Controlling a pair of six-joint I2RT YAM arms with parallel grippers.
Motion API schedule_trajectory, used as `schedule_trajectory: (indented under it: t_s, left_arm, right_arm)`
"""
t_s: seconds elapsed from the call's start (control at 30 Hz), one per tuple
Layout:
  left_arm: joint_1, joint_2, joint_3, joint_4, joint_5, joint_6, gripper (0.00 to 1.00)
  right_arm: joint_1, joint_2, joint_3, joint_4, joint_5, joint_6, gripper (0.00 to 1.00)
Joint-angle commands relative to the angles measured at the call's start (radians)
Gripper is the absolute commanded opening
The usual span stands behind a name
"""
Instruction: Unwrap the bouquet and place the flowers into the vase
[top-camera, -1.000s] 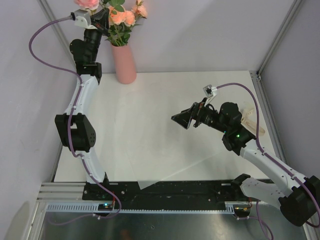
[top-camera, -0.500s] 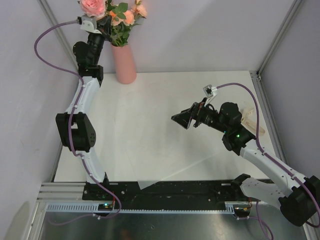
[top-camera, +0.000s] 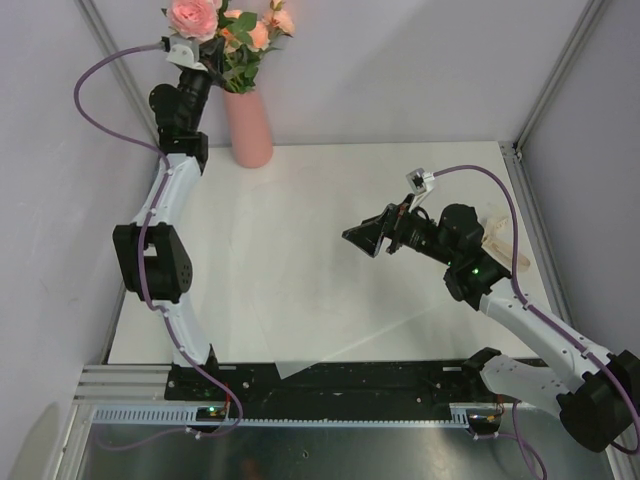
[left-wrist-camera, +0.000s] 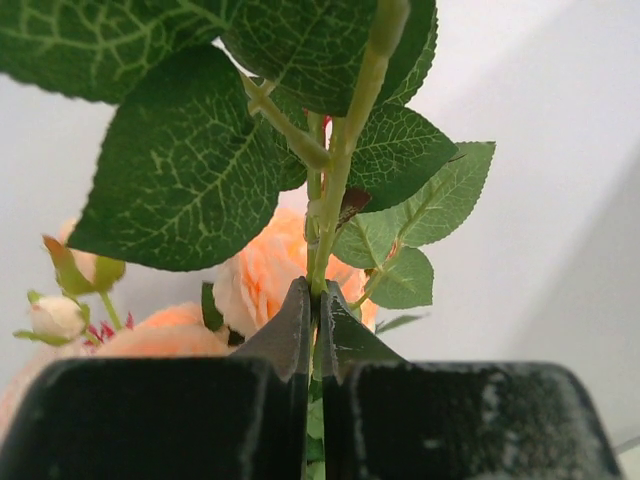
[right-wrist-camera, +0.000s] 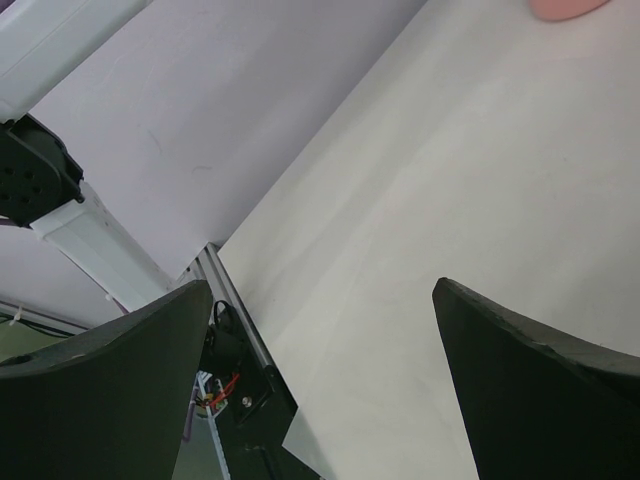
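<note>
I stand in a robotics lab test cell, not a home: my arms (top-camera: 165, 200) are bolted to a black base rail (top-camera: 350, 375) at the edge of a white table (top-camera: 300, 260). Plain pale panels (top-camera: 420, 70) on aluminium frame posts (top-camera: 558, 75) box it in, purple cables (top-camera: 78, 95) loop off my wrists, and a slotted cable duct (top-camera: 300, 414) runs along the front

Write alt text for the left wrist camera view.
The left gripper is shut on a thin green flower stem that rises up the middle of the picture. Broad green leaves fill the top, and peach roses sit blurred behind, against a pale wall.
</note>
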Motion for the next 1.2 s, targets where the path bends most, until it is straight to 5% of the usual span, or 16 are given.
schedule_trajectory:
  t_s: [0.0, 0.87, 0.97, 1.17]
  left_arm:
    - [-0.005, 0.042, -0.038, 0.006, -0.004, 0.043, 0.0]
    - [-0.019, 0.214, -0.077, 0.005, -0.088, 0.003, 0.01]
    - [-0.019, 0.204, -0.087, 0.005, -0.092, -0.01, 0.08]
    - [-0.021, 0.116, -0.174, 0.005, -0.095, -0.018, 0.42]
  right_arm:
    - [-0.004, 0.007, 0.005, 0.044, -0.018, 0.006, 0.99]
    - [-0.005, -0.018, 0.005, 0.009, -0.003, 0.008, 0.99]
    - [-0.003, -0.024, 0.006, 0.005, -0.002, 0.015, 0.99]
    - [-0.001, -0.039, 0.006, -0.01, 0.003, 0.031, 0.99]
